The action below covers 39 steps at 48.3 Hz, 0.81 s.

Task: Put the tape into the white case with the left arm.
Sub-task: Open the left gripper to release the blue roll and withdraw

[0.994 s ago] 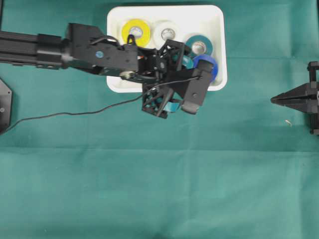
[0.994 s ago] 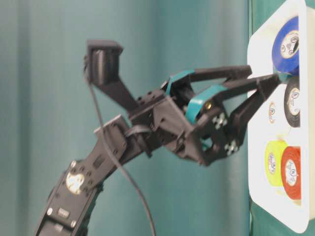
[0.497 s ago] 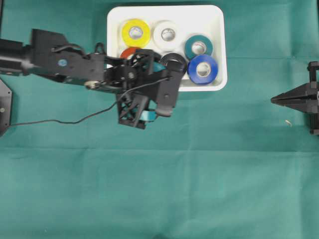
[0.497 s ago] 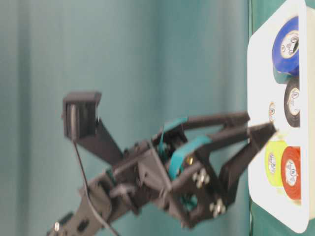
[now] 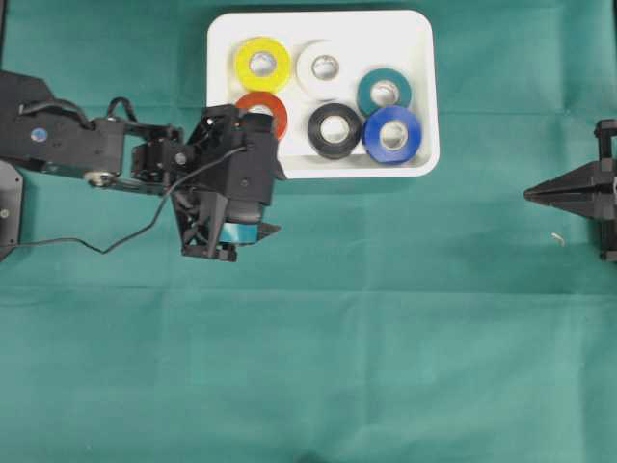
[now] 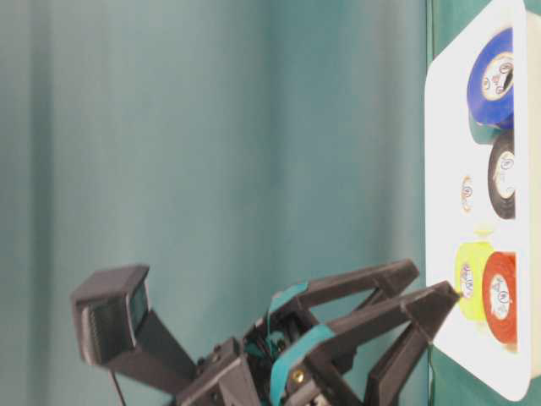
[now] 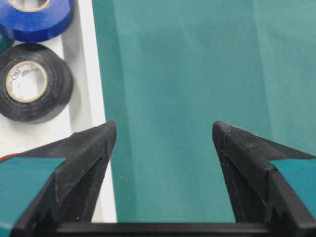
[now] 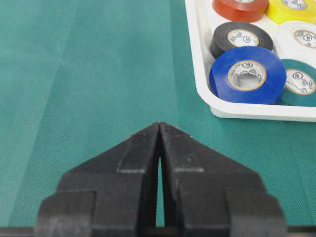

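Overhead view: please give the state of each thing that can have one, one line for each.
white case: flat on the cloth, holds six rolls
blue tape: flat in the case, leaning on the teal tape
left gripper: open, empty, above the cloth
right gripper: shut, empty

Red tape (image 5: 262,108) partly hidden behind left end effector (image 5: 253,230); tape label print probably too small to read.
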Available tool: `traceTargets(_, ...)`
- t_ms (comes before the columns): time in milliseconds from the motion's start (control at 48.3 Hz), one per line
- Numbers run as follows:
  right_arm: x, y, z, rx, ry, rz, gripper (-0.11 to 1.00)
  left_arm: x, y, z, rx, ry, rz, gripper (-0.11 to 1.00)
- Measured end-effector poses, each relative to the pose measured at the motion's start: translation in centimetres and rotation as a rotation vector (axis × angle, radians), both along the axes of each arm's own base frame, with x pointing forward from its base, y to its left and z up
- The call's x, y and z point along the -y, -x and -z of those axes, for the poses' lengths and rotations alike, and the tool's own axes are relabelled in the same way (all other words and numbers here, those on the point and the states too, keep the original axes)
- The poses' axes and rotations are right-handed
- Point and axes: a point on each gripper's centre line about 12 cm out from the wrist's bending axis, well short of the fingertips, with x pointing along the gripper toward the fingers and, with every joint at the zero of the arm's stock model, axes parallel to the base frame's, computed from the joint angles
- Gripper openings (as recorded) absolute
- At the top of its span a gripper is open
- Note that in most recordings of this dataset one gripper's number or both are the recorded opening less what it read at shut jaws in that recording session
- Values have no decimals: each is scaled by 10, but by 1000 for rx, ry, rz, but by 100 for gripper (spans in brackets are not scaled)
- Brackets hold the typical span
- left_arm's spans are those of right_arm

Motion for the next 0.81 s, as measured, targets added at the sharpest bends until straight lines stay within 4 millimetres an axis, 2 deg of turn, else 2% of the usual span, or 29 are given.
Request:
traceTargets(476, 0, 0, 0, 0, 0, 0, -9, -1, 6, -1, 193, 8, -15, 78)
traceTargets(807, 0, 0, 0, 0, 0, 0, -9, -1, 13, -2, 221, 11, -17, 78)
